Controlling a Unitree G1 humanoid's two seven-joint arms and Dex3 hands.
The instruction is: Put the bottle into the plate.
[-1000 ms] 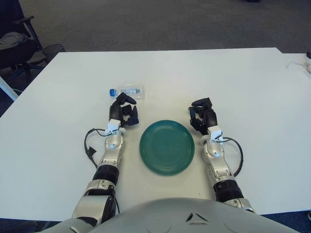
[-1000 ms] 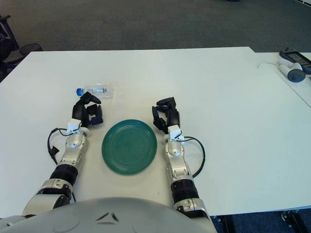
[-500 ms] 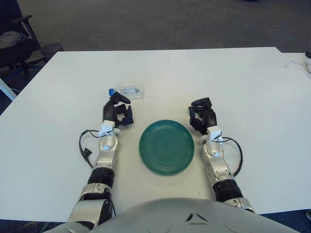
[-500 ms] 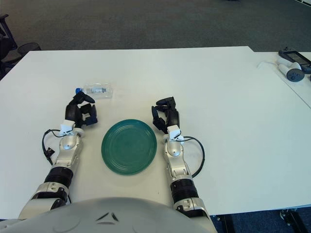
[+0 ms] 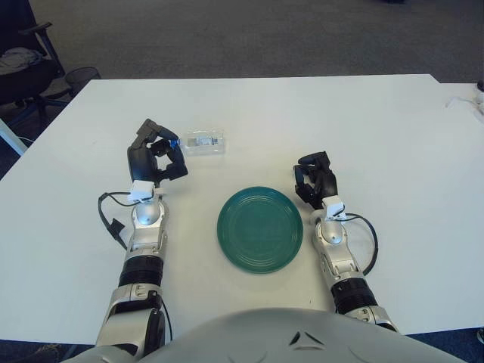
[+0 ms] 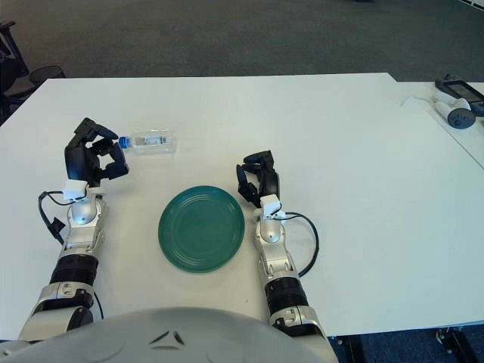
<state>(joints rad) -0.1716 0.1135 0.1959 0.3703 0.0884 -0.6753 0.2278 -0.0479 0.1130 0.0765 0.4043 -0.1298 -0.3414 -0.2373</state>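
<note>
A small clear plastic bottle (image 5: 204, 142) with a blue cap lies on its side on the white table (image 5: 363, 128), cap pointing left. The round green plate (image 5: 260, 230) sits in front of me, between my two arms. My left hand (image 5: 155, 156) is raised just left of the bottle's cap end, fingers curled loosely and holding nothing; the cap is partly hidden behind its fingers. My right hand (image 5: 316, 181) shows just right of the plate's rim, fingers curled and empty.
A black office chair (image 5: 23, 68) and a wire bin (image 5: 79, 77) stand off the table's far left corner. White devices (image 6: 454, 102) lie on a neighbouring table at the far right. Cables loop beside both wrists.
My left hand has swung left and lifted, moving from below the bottle to beside its cap end. The bottle, plate and right hand have stayed put.
</note>
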